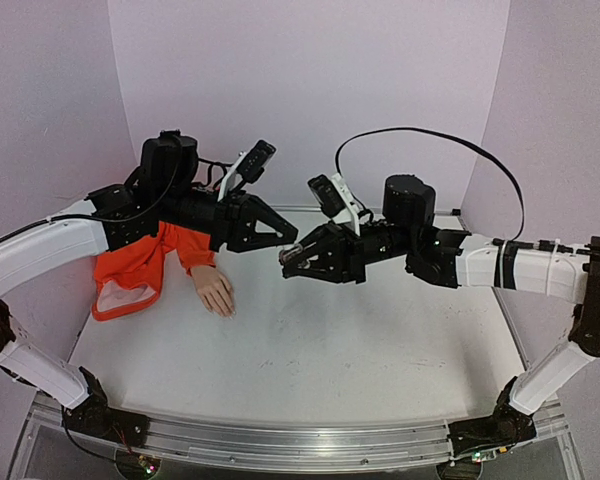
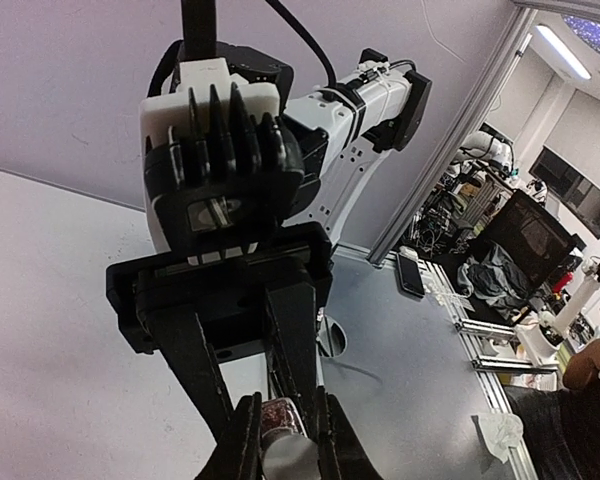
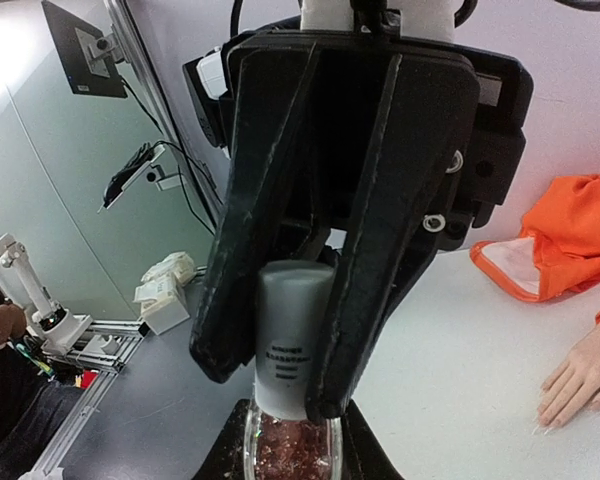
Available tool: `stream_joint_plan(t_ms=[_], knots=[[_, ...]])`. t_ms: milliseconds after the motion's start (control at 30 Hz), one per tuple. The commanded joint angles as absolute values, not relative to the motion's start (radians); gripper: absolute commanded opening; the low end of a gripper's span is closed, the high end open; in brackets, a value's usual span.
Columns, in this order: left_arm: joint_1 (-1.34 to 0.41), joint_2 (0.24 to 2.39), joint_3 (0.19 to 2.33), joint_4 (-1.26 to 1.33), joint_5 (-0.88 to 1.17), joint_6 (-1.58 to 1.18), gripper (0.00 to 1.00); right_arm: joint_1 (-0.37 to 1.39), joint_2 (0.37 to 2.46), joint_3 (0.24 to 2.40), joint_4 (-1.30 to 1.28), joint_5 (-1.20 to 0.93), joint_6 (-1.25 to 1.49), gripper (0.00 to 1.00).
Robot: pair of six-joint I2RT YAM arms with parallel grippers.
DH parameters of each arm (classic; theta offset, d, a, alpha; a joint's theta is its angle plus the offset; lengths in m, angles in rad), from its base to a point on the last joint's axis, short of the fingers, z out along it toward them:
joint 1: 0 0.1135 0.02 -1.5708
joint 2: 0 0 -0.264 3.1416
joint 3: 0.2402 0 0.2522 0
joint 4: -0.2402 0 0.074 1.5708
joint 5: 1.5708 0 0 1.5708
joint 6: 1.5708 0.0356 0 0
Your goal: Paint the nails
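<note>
Above the middle of the table a small glass bottle point(image 3: 290, 452) of red glitter polish is held between both arms. My right gripper point(image 3: 290, 458) is shut on its glass body. My left gripper point(image 2: 285, 450) is shut on its pale grey cap point(image 3: 293, 335). In the top view the left gripper point(image 1: 288, 237) and the right gripper point(image 1: 288, 262) meet tip to tip. The mannequin hand point(image 1: 215, 290) lies flat at the left, its orange sleeve point(image 1: 140, 265) behind it. The nails point(image 3: 547, 410) are tiny and pale, apart from both grippers.
The hand and sleeve fill the table's back left corner. A black cable point(image 1: 430, 140) arcs over the right arm. An aluminium rail point(image 1: 300, 440) runs along the near edge. Purple walls close in the back and sides. A phone point(image 2: 410, 272) lies on a grey surface.
</note>
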State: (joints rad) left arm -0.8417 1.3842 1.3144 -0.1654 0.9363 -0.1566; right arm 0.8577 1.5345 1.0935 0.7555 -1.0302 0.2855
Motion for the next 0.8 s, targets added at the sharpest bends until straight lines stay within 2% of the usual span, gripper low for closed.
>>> stream_joint_plan(t_ms=[0, 167, 267, 400, 567, 767], knots=[[-0.847, 1.369, 1.325, -0.277, 0.935, -0.199, 0.11, 0.852, 1.451, 1.146, 0.985, -1.047, 0.209, 0.0], [-0.845, 1.261, 1.297, -0.287, 0.714, -0.193, 0.58, 0.852, 1.424, 1.103, 0.805, -0.85, 0.065, 0.0], [-0.844, 1.204, 1.275, -0.289, 0.542, -0.232, 0.79, 0.851, 1.415, 1.071, 0.781, -0.766, 0.032, 0.0], [-0.836, 1.194, 1.279, -0.293, 0.422, -0.342, 0.81, 0.872, 1.438, 1.073, 0.791, -0.567, 0.045, 0.0], [-0.838, 1.186, 1.288, -0.276, 0.341, -0.437, 0.81, 0.988, 1.494, 1.114, 0.797, -0.104, 0.05, 0.0], [-0.838, 1.184, 1.272, -0.238, 0.294, -0.471, 0.74, 1.09, 1.586, 1.193, 0.799, 0.176, 0.043, 0.0]])
